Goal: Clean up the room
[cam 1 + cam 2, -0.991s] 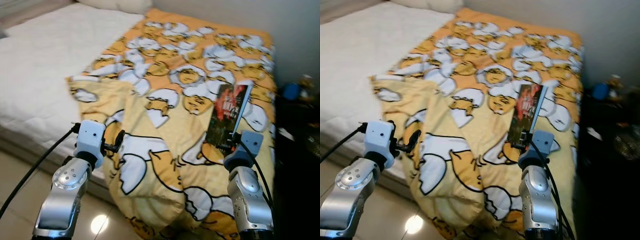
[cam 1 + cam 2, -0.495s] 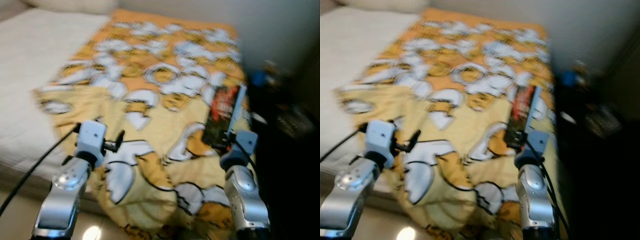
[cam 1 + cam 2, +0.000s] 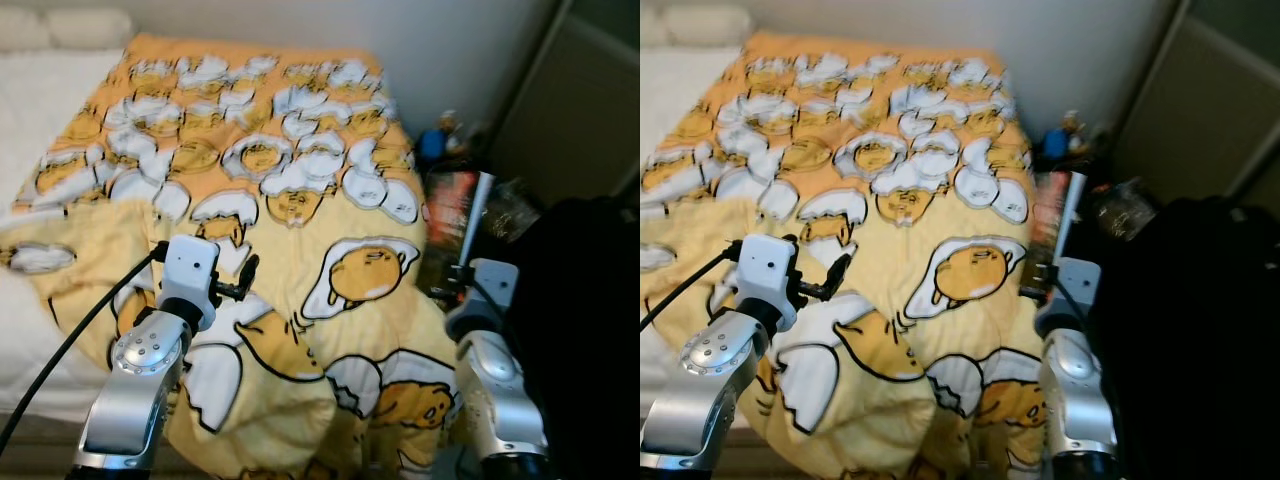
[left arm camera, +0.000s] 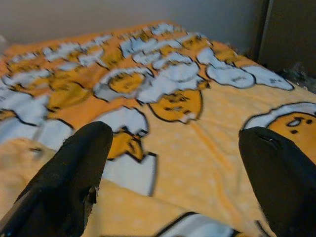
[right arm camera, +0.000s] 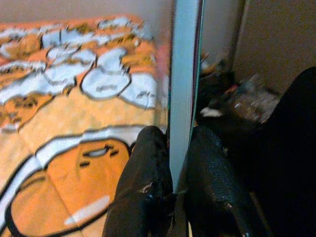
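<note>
Currently, in the eye views, a book (image 3: 453, 225) is held upright in the right gripper (image 3: 458, 283), jaws clamped on its lower edge, just past the right edge of the bed (image 3: 30, 330), beside dark clutter (image 3: 500, 205) near the wall. The bed is covered by a yellow-orange egg-print blanket (image 3: 300, 200) that hangs bunched over the near edge. The left gripper (image 3: 238, 280) is raised over the blanket's near part, jaws apart, nothing between them. A large black mass (image 3: 1200, 330) is seen right of the right arm; what it is cannot be told. Left wrist view: two black fingers (image 4: 74, 177) are spread wide, with the blanket beyond them. Right wrist view: the book's page edge (image 5: 183, 89) is pinched between both fingers (image 5: 143, 187), blanket on one side, dark clutter on the other.
</note>
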Controlling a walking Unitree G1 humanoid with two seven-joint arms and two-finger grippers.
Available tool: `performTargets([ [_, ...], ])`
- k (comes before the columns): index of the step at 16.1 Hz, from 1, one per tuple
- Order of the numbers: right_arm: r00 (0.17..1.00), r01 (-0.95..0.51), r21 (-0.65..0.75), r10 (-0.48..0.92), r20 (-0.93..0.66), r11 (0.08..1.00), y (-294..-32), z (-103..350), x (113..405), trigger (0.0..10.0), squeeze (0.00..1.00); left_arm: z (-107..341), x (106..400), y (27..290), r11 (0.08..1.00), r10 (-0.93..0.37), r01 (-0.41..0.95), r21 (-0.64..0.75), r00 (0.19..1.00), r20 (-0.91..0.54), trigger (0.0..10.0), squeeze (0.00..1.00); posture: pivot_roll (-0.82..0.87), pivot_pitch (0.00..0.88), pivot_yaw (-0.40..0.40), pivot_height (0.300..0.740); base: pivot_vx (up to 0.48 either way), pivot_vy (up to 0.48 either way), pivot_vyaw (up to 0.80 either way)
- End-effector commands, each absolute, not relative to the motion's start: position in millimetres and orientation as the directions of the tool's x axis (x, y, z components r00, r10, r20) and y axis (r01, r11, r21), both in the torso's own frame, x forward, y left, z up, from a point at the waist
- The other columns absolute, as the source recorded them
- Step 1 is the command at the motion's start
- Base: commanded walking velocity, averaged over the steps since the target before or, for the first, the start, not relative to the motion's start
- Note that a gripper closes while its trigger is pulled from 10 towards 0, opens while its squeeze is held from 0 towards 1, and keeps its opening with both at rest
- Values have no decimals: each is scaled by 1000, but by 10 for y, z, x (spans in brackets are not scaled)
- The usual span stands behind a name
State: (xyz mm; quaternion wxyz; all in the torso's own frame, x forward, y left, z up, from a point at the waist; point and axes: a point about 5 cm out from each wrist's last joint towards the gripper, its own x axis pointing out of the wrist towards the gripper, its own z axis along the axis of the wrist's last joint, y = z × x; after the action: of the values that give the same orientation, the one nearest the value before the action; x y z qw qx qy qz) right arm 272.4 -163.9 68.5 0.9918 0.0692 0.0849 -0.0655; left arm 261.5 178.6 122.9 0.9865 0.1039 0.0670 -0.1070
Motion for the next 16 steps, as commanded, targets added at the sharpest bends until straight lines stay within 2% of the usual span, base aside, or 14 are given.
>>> performTargets([
  [1, 990, 88, 144, -71, -119, 986, -1540, 815, 2787, 10000, 0, 1241, 2611, 1860, 958, -170, 200, 205, 973, -156, 10000, 0, -20, 0, -33, 740, 0, 412, 0],
  [13, 994, 63, 111, -52, -101, 992, -1502, 864, 2838, 10000, 0, 1264, 2638, 1887, 959, -158, 189, 209, 975, -153, 10000, 0, -12, 0, -34, 740, 0, 416, -45],
  [16, 997, 31, 42, -28, -78, 999, -1476, 918, 2888, 10000, 0, 1277, 2648, 1910, 961, -151, 181, 211, 977, -150, 10000, 0, -10, 0, -34, 740, 0, 420, 0],
])
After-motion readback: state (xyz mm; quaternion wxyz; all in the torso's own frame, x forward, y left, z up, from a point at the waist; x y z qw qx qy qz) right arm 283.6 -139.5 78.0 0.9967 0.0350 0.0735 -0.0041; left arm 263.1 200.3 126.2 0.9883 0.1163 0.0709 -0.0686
